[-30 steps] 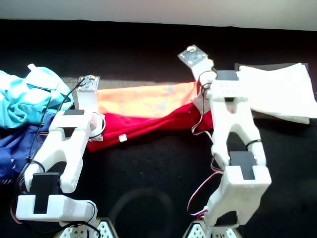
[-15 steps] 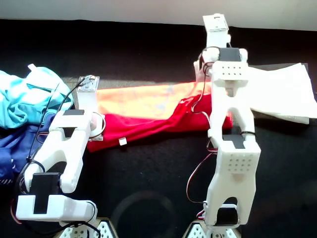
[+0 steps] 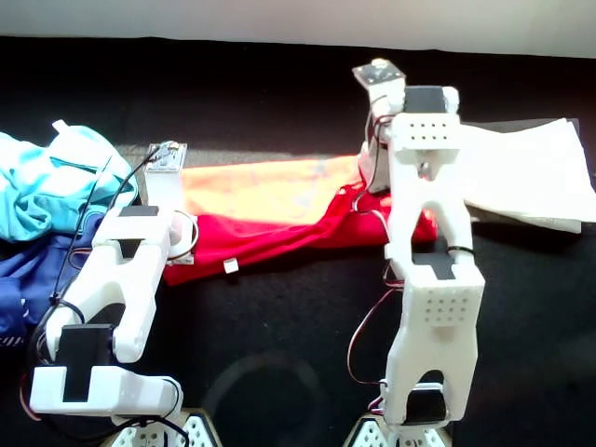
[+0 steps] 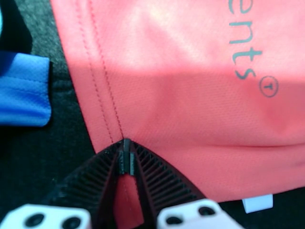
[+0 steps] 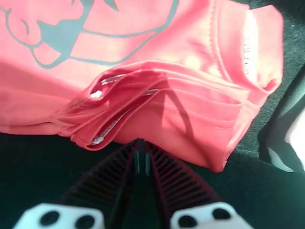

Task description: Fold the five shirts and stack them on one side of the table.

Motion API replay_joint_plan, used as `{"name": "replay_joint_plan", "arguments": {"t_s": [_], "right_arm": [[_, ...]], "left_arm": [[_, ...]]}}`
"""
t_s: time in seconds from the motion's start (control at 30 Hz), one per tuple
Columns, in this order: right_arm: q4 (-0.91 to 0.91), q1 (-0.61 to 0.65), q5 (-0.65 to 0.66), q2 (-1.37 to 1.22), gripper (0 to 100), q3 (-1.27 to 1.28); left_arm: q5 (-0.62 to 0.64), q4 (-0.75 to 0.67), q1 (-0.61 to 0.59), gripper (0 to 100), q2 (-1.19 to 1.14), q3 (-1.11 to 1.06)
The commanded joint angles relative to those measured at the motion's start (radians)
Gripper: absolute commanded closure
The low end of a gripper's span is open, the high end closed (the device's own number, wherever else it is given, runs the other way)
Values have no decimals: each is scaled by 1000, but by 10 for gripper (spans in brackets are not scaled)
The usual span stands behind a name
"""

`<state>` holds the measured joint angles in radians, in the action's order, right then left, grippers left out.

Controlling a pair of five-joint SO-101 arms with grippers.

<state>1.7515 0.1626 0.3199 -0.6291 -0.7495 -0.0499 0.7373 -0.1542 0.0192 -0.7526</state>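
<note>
The black worktop [image 3: 279,335] carries a red shirt [image 3: 270,209] stretched flat across its middle. Left of the red shirt lies a crumpled teal shirt [image 3: 47,186], and a bunched blue shirt [image 3: 23,270] touches its near side. Right of the red shirt, a folded white shirt [image 3: 531,172] lies flat on a dark layer [image 3: 466,127].

A robotics test bench, as kept in a lab or workshop, is suggested. A white printed left arm [image 3: 116,270] and right arm [image 3: 433,251] with bare wires [image 3: 366,340] are mounted on a black-draped table [image 3: 279,345]. Loose shirts [image 3: 42,186] are heaped there, and a pale wall [image 3: 233,17] is seen behind.
</note>
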Motion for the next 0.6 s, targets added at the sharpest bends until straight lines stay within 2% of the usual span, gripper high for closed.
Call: {"name": "replay_joint_plan", "arguments": {"t_s": [0.0, 0.27, 0.57], "right_arm": [[10, 58, 12, 13, 992, 81], [1, 107, 6, 12, 992, 110], [-189, 110, 6, -30, 992, 114]], "left_arm": [[6, -9, -13, 992, 12, -4], [6, -9, -13, 992, 12, -4], [6, -9, -13, 992, 12, -4]]}}
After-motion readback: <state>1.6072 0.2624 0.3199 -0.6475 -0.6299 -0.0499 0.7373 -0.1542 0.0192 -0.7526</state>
